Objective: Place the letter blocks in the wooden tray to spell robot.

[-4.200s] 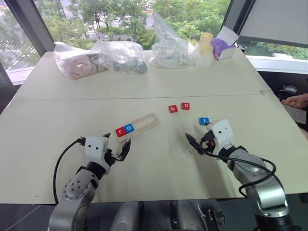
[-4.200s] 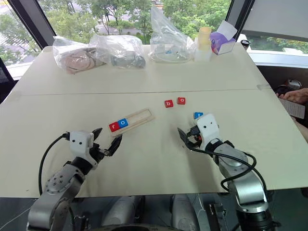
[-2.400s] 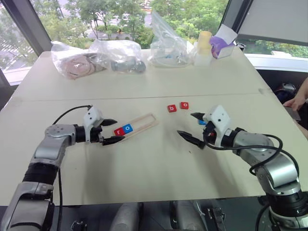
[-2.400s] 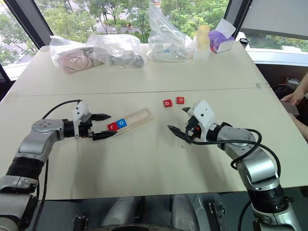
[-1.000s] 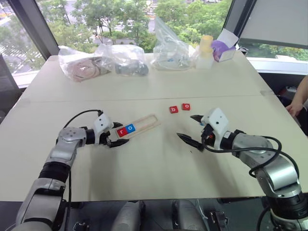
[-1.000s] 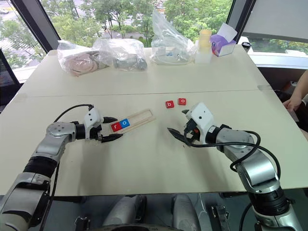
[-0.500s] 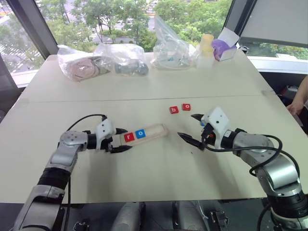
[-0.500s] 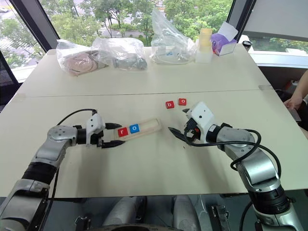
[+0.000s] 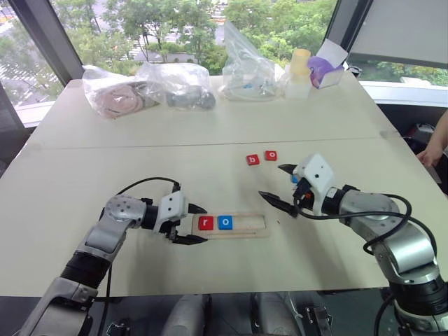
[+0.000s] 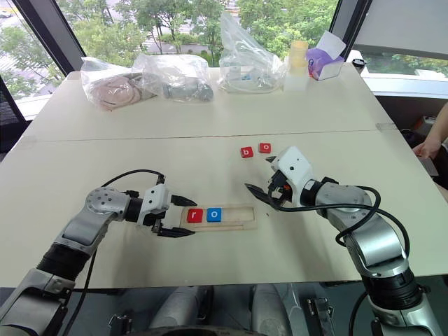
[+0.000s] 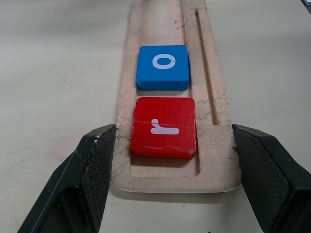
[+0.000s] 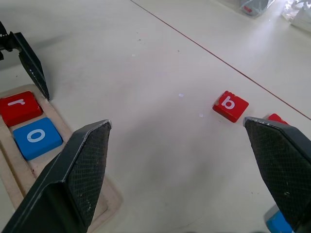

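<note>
Left hand [image 9: 194, 224] is clamping the near end of the wooden tray [image 9: 246, 225], a finger touching each long edge. The tray is lying flat on the bench [image 9: 210, 133], carrying red r [image 11: 163, 127] and blue o [image 11: 163, 67] side by side. Right hand [image 9: 278, 186] is hovering wide, holding nothing. Right wrist view is adding red b [image 12: 230, 106], a second red block's edge [image 12: 276, 118] and a blue corner [image 12: 279, 223] beyond the tray.

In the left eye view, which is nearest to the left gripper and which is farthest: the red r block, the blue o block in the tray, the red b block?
From the left gripper:
1. red r block, in the tray end between its fingers.
2. blue o block, next along the wooden tray.
3. red b block, loose on the table, farther back near the right gripper.
</note>
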Available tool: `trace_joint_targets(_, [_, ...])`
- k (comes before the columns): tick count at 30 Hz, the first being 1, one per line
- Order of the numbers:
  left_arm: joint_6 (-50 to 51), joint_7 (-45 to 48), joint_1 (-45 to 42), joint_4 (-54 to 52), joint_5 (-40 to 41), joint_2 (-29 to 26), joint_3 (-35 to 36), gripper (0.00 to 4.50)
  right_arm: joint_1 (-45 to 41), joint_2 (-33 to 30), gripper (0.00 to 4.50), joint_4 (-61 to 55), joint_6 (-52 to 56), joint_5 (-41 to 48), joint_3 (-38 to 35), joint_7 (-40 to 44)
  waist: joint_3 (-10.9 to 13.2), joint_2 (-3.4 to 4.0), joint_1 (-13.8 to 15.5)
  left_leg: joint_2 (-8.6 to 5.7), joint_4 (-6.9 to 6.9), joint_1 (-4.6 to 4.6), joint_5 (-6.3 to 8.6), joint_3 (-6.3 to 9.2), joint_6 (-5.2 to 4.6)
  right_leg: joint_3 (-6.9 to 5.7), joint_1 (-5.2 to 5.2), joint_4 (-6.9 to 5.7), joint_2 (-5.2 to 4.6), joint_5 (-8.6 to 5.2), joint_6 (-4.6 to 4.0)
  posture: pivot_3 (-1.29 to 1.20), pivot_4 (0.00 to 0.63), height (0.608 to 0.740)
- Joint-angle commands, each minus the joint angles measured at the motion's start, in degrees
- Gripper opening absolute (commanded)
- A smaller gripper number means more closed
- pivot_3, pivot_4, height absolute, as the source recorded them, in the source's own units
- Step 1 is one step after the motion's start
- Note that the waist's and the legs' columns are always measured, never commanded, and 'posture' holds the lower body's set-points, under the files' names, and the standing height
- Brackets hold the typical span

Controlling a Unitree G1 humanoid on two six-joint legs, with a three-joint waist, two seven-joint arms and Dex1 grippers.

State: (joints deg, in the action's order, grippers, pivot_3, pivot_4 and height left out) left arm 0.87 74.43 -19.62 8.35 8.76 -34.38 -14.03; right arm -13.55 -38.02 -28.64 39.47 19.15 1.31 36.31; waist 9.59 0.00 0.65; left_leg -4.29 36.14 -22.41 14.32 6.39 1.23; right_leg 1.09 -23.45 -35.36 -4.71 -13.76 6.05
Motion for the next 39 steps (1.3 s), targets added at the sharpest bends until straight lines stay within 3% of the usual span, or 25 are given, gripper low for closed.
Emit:
trace_joint_targets(1, [-0.18, -1.42, 2.18, 0.42, -2.92, -0.65, -2.15, 3.12, -0.97, -0.44, 4.50, -0.78, -0.65, -0.10, -1.06, 0.01, 0.00, 0.00, 0.00, 0.00, 0.00, 0.00, 0.00, 0.00, 0.00, 0.00, 0.00, 0.00, 0.00, 0.00, -0.01, 0.00, 0.150, 0.740])
trace_joint_targets(3, [0.84, -2.02, 2.73, -0.14, -2.73, -0.76, -2.01, 3.12, -1.60, -0.01, 4.50, -0.69, -0.03, 0.20, -0.86, -0.20, 0.00, 0.00, 0.01, 0.00, 0.00, 0.01, 0.00, 0.00, 0.00, 0.00, 0.01, 0.00, -0.01, -0.01, -0.01, 0.00, 0.150, 0.740])
trace_joint_targets(5, [2.08, -2.76, 3.12, -0.73, -2.47, -0.80, -1.84, 4.18, -2.43, 0.56, 4.50, -0.33, 0.82, 0.48, -0.72, -0.62, 0.00, 0.00, -0.01, 0.01, 0.02, 0.01, 0.00, 0.00, 0.00, 0.00, 0.01, 0.00, 0.00, -0.01, -0.02, 0.00, 0.150, 0.740])
trace_joint_targets(6, [2.30, -2.91, 3.26, -1.03, -2.47, -0.85, -1.93, 4.48, -2.82, 0.81, 4.50, -0.10, 1.20, 0.55, -0.69, -0.82, 0.00, 0.00, -0.01, 0.01, 0.02, 0.02, 0.00, -0.01, 0.00, 0.01, 0.01, -0.01, 0.01, -0.01, -0.02, 0.00, 0.150, 0.740])
trace_joint_targets(12, [3.31, -5.25, 6.31, -4.43, -1.52, -1.76, -0.09, 4.48, -13.27, 8.04, 4.50, 10.44, 8.27, -2.09, 3.63, -7.12, -0.02, 0.03, -0.41, 0.03, 0.01, 0.07, 0.00, -0.03, 0.00, 0.06, 0.01, -0.04, 0.02, 0.00, -0.04, 0.00, 0.150, 0.740])
trace_joint_targets(18, [3.28, -8.05, 11.56, -6.17, -0.90, -6.62, 5.01, 4.48, -22.40, 16.92, 4.50, 21.36, 12.40, -5.49, 6.55, -14.16, -0.01, 0.02, -1.66, 0.07, -0.15, 0.04, 0.00, 0.00, 0.01, 0.06, -0.15, -0.11, 0.01, 0.04, 0.02, 0.00, 0.150, 0.740])
trace_joint_targets(25, [5.35, -10.95, 18.99, -10.99, 3.27, -11.37, 12.24, 4.48, -26.99, 23.07, 4.50, 33.40, 7.23, -10.21, 8.34, -17.81, -0.01, 0.03, -2.60, 0.15, -0.32, 0.03, -0.05, -0.05, 0.08, 0.19, -0.62, -0.71, 0.08, 0.00, -0.19, 0.00, 0.150, 0.740])
trace_joint_targets(39, [14.87, -16.38, 25.44, -24.64, 11.03, -10.75, 18.70, 4.48, -32.75, 29.38, 4.50, 48.13, -1.41, -14.04, 8.72, -17.77, 0.02, 0.04, -3.15, 0.12, -0.31, -0.01, -0.09, -0.08, 0.15, 0.22, -0.72, -0.81, 0.19, 0.01, -0.20, 0.00, 0.150, 0.740])
